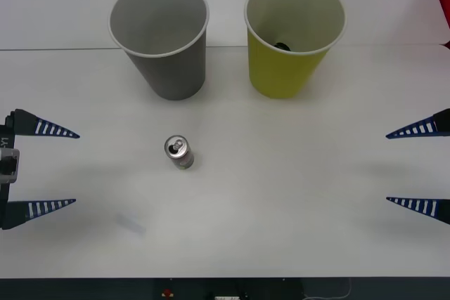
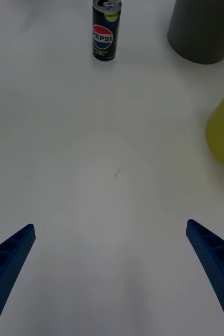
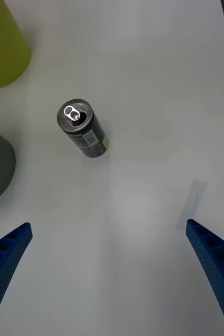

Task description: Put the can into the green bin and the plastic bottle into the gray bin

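From the front, the can (image 1: pixel 179 152) stands upright on the white desk (image 1: pixel 295 194), nearer the robot than the gray bin (image 1: pixel 160 36) and green bin (image 1: pixel 294 36), well apart from both. The left end effector (image 1: pixel 42 168) and right end effector (image 1: pixel 420 166) wait at the desk's sides, both released and holding nothing.

The right wrist view shows the can (image 2: pixel 106 31) far ahead, printed side facing.

In the left wrist view the can (image 3: pixel 83 130) is closer, so the left arm looks better placed: centre the fingers either side of the body, then close gently.
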### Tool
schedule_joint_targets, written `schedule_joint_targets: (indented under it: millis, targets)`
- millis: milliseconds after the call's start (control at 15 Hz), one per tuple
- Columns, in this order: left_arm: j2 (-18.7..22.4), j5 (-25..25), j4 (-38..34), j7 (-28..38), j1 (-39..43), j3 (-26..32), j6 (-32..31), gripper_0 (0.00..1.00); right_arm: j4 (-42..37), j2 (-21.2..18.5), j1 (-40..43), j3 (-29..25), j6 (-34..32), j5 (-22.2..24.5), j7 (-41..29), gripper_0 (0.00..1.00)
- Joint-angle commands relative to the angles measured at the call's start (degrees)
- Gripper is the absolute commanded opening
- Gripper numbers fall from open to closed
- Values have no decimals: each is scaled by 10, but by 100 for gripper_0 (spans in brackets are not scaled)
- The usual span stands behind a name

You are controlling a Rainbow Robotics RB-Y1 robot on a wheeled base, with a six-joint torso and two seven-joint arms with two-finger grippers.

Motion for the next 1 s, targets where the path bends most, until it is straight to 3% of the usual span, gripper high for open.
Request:
schedule_joint_targets:
  millis: [67, 400, 1000]
  targets:
    - [0, 0, 0, 0, 0, 0, 0, 100, 0, 0, 0, 0, 0, 0, 0, 100]
    - [-9, 11, 14, -1, -10, 27, -22, 100, 0, 0, 0, 0, 0, 0, 0, 100]
    - [-11, 73, 150, -19, -75, -70, -22, 100, 0, 0, 0, 0, 0, 0, 0, 100]
